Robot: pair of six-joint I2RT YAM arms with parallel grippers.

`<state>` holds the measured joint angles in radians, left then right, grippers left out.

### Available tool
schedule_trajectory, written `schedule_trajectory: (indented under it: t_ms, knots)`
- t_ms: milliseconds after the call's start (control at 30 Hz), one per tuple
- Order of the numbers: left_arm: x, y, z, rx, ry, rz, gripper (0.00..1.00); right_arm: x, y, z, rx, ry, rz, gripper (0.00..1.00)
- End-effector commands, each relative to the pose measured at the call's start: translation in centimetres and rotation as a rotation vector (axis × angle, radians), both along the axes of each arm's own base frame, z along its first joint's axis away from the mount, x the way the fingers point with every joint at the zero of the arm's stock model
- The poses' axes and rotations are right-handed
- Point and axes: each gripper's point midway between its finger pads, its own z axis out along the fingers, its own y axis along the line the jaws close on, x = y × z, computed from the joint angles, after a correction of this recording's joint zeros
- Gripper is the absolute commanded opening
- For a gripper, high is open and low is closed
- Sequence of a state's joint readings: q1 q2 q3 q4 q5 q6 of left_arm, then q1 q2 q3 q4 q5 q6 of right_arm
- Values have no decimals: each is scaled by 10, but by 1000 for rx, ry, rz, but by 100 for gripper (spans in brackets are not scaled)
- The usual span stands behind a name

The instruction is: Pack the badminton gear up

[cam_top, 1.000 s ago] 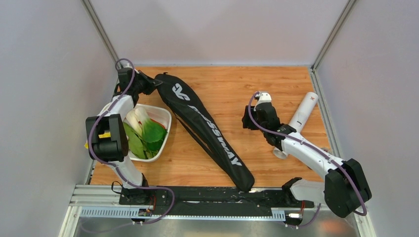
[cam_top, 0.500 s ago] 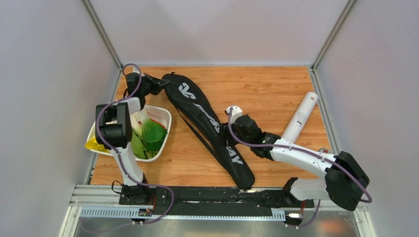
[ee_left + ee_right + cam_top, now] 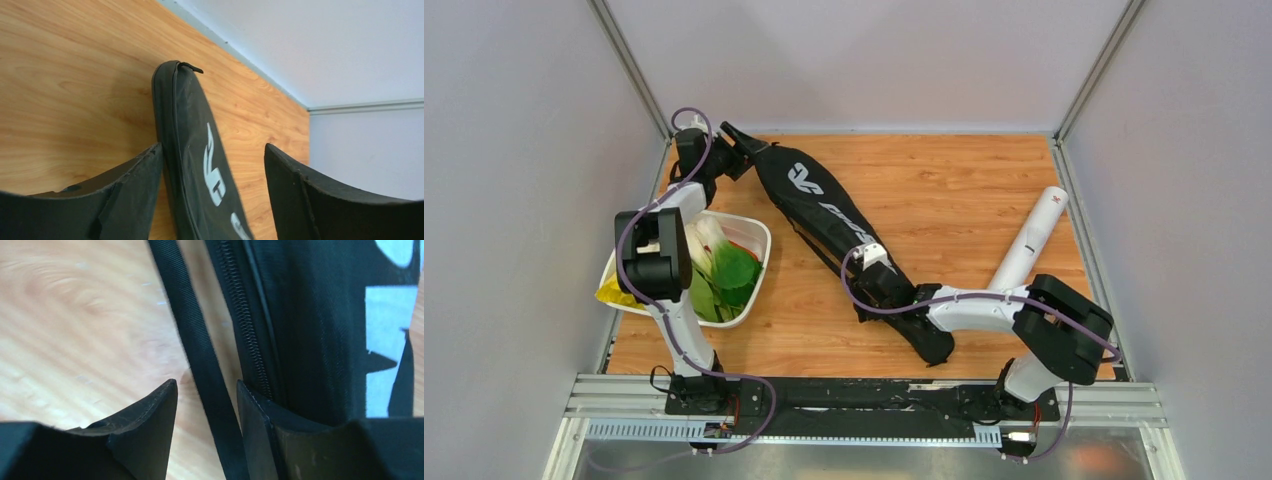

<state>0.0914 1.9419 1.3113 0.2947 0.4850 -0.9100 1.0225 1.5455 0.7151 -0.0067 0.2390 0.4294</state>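
Note:
The black racket bag with white lettering lies diagonally on the wooden table, zipped along its edge. My left gripper is at the bag's far top end, open. In the left wrist view the bag's rounded end lies between the wide-apart fingers, close to the left one. My right gripper hovers low over the bag's middle, open. The bag's black strap runs between its fingertips, beside the right one. A long white tube lies at the right.
A white tray of toy vegetables stands at the left, under the left arm. Grey walls close in the table on three sides. The black rail with the arm bases runs along the near edge.
The left gripper has opened and let go of the bag's top end. The right arm swung left and down from near the tube to the bag's middle. The bag shifted slightly.

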Motion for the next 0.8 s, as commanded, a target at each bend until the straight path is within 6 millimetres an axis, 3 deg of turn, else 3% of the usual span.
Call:
schedule_trajectory:
  t_ms: [0,33,67,233,367,500,533,567,600,633,667,700,733,767]
  knots:
    - [-6,14,45,157,-98,13,81,33,-37,-6,-86,-51,-215,53]
    - [-9,17,40,198,-55,8,93,34,-39,-4,-89,-58,-229,53]
    - [-10,21,41,221,-43,19,98,35,-41,-3,-90,-60,-237,53]
    - [-30,32,38,304,42,38,100,37,-39,12,-63,-70,-245,54]
    - [-47,22,44,340,55,-59,100,27,-23,36,4,-60,-153,57]
    - [-80,8,72,393,-1,-115,100,16,-16,80,122,-85,-85,65]
    - [-89,4,70,398,13,-130,100,14,-17,93,150,-100,-81,74]
    - [-99,-3,86,414,-27,-147,100,13,-20,111,193,-126,-81,84]
    - [-110,-11,84,407,-26,-177,100,11,-22,125,222,-146,-81,97]
    - [-121,-17,99,404,-65,-187,100,9,-26,137,245,-165,-86,100]
    - [-132,-25,98,383,-76,-222,100,9,-31,151,271,-191,-95,100]
    - [-147,-33,115,373,-128,-240,100,8,-37,162,288,-214,-104,100]
    - [-159,-42,111,351,-144,-283,100,7,-44,175,310,-242,-117,100]
    - [-176,-53,128,348,-209,-312,100,6,-51,187,330,-267,-132,100]
